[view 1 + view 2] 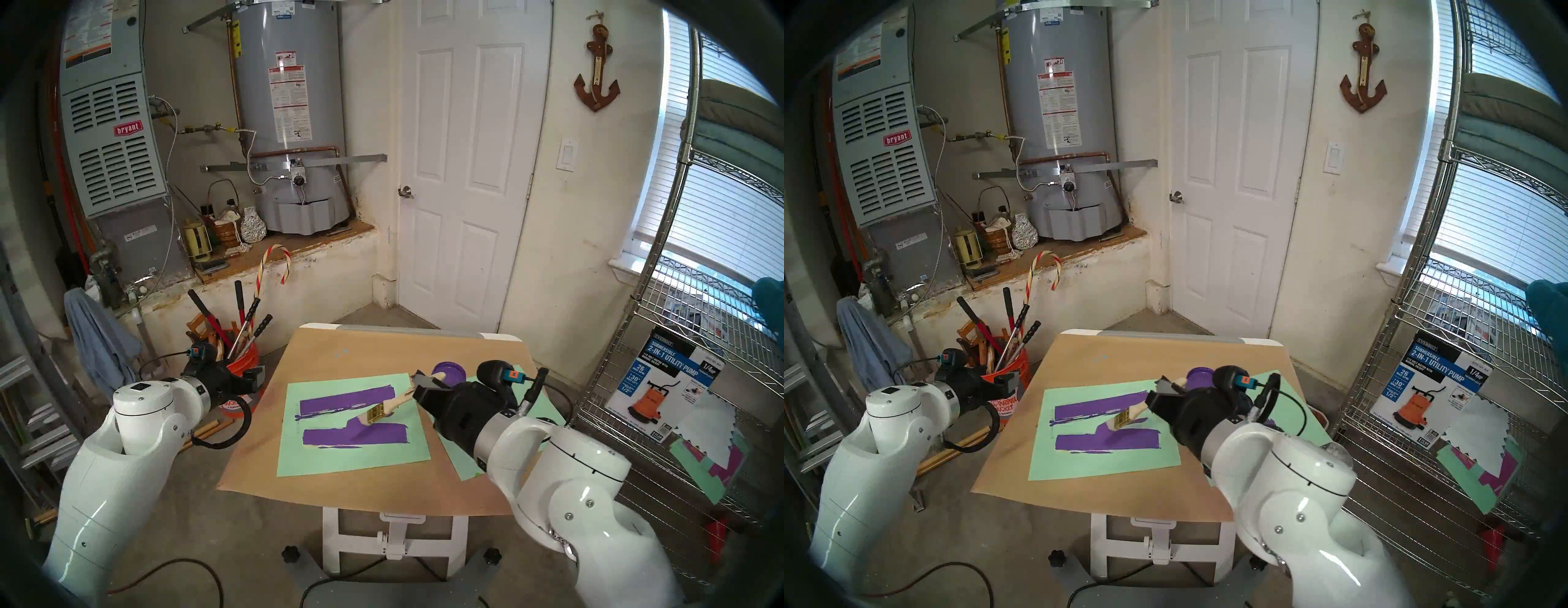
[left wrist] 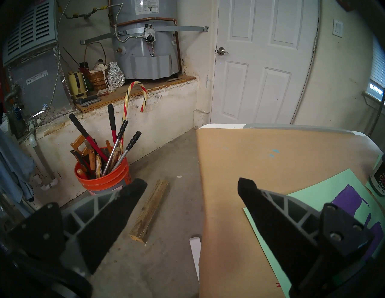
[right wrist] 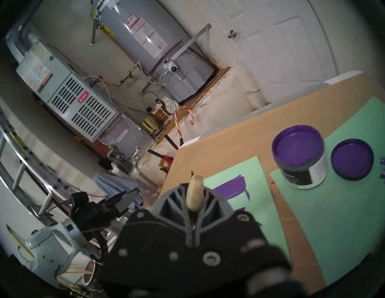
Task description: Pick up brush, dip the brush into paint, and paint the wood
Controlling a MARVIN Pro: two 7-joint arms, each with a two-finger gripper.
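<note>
My right gripper [image 1: 420, 387] is shut on the pale handle of the brush [image 1: 384, 408], whose butt end [image 3: 194, 192] pokes up between the closed fingers in the right wrist view. The brush slants down to the left, and its purple bristles rest near the middle of the purple-coated wood [image 1: 382, 435], the nearer of two purple bars on the green sheet [image 1: 339, 460]. The farther bar [image 1: 345, 400] is a streaky purple smear. The open paint jar [image 3: 299, 160] stands behind the right gripper. My left gripper [image 2: 192, 185] hangs open and empty past the table's left edge.
The jar's purple-smeared lid [image 3: 352, 159] lies beside it on a second green sheet [image 3: 333, 208]. Brown paper [image 1: 339, 352] covers the small table. An orange bucket of tools [image 2: 102, 179] and a wood block [image 2: 150, 210] are on the floor at left; wire shelving [image 1: 679, 382] stands at right.
</note>
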